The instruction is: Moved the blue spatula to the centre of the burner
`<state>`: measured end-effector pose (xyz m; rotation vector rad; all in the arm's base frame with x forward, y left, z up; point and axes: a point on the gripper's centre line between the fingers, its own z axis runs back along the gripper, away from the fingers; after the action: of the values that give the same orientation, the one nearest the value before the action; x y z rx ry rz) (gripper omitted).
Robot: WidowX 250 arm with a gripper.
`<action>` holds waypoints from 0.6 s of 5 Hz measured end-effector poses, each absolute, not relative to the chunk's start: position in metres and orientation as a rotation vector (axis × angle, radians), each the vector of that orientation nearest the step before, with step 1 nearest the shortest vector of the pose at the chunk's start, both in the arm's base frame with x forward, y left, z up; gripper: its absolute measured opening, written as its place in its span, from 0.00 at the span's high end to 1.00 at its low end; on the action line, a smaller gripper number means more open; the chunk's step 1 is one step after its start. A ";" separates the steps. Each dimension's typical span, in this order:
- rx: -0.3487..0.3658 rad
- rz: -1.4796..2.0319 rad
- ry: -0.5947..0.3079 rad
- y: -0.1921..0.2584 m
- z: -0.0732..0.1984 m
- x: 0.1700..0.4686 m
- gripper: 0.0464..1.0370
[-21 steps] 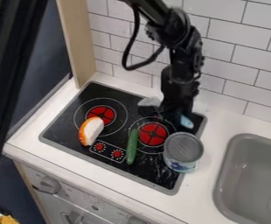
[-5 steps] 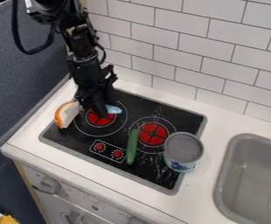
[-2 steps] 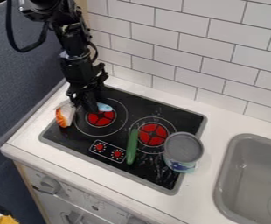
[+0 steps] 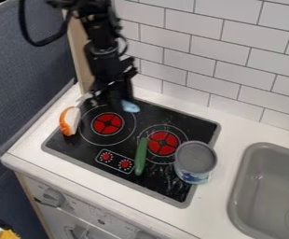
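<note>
Over the back left of the black stove, the gripper (image 4: 109, 100) is shut on the blue spatula (image 4: 130, 107). The spatula's blue end sticks out to the right of the gripper, and a pale grey part shows on its left side, above the bread. Just in front of the gripper lies the left burner (image 4: 107, 123), with its red centre uncovered. The right burner (image 4: 163, 143) is farther right and nearer the front.
An orange-crusted bread piece (image 4: 68, 122) lies at the stove's left edge. A green cucumber (image 4: 141, 157) lies beside the right burner, and a grey-lidded can (image 4: 195, 161) stands at the stove's right edge. A grey sink (image 4: 268, 186) is at the right, and a tiled wall stands behind.
The gripper has carried the spatula left from behind the right burner, then lately back and slightly right. The bread has shifted left, off the left burner. The cucumber and can have stayed put.
</note>
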<state>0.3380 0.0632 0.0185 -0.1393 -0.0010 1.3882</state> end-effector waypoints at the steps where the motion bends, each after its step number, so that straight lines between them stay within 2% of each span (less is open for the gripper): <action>1: -0.129 1.331 -0.048 0.050 0.019 0.346 0.71; 2: -0.114 1.337 -0.020 0.044 -0.008 0.350 0.71; 3: -0.100 1.352 -0.040 0.043 -0.026 0.361 0.71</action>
<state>0.3612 0.0432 -0.0256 -0.1002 -0.0397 1.3515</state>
